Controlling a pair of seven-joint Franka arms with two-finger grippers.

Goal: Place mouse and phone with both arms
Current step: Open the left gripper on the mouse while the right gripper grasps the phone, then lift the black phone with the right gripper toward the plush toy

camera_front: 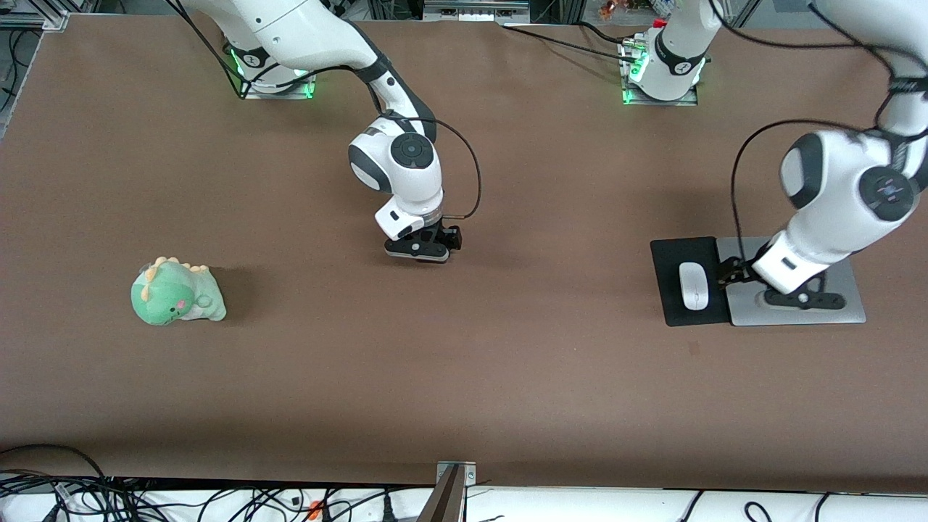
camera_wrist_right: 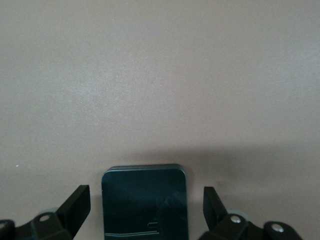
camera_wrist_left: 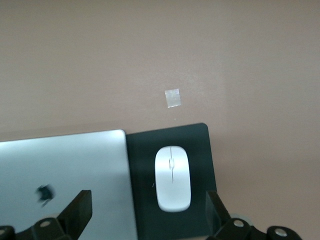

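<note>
Front view: mouse [camera_front: 694, 286] lies flat on the black pad [camera_front: 670, 290], which sits touching a closed silver laptop [camera_front: 844, 308] at the left arm's end of the table; left gripper [camera_front: 803, 299] hangs over the laptop, fingers apart, holding nothing. Right gripper [camera_wrist_right: 146, 206] is low at mid-table with fingers spread wide either side of the phone [camera_wrist_right: 145, 202], which lies flat on the table (not touched, as far as the right wrist view shows). Green dinosaur plush [camera_front: 176, 292] sits toward the right arm's end.
</note>
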